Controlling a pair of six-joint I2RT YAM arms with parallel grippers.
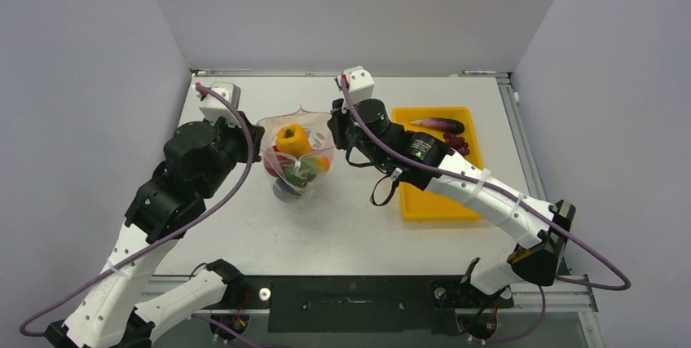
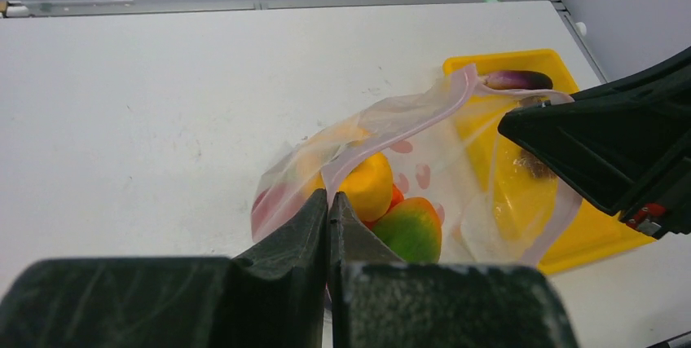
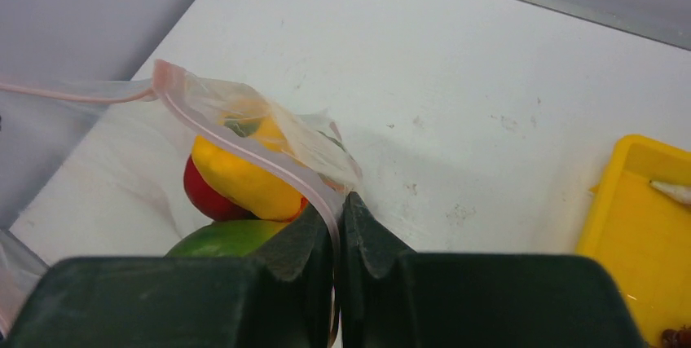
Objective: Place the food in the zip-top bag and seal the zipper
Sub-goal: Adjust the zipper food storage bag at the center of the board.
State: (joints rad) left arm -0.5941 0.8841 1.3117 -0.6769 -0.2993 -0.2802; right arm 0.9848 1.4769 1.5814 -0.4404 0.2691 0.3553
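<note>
The zip-top bag (image 1: 295, 160) hangs open in the air between my two grippers, its mouth facing up. Inside it sit a yellow-orange bell pepper (image 1: 292, 139), a green and orange piece (image 2: 411, 230) and a red piece (image 3: 204, 197). My left gripper (image 2: 328, 197) is shut on the left end of the zipper (image 2: 440, 112). My right gripper (image 3: 336, 201) is shut on the zipper's other end (image 3: 244, 148). From above, the left gripper (image 1: 257, 146) and right gripper (image 1: 336, 138) flank the bag. An eggplant (image 1: 440, 125) and a grape bunch (image 1: 458, 144) lie outside the bag.
A yellow tray (image 1: 432, 201) lies right of the bag, under the right arm, holding the eggplant and grapes at its far end. Grey walls close in at the left, back and right.
</note>
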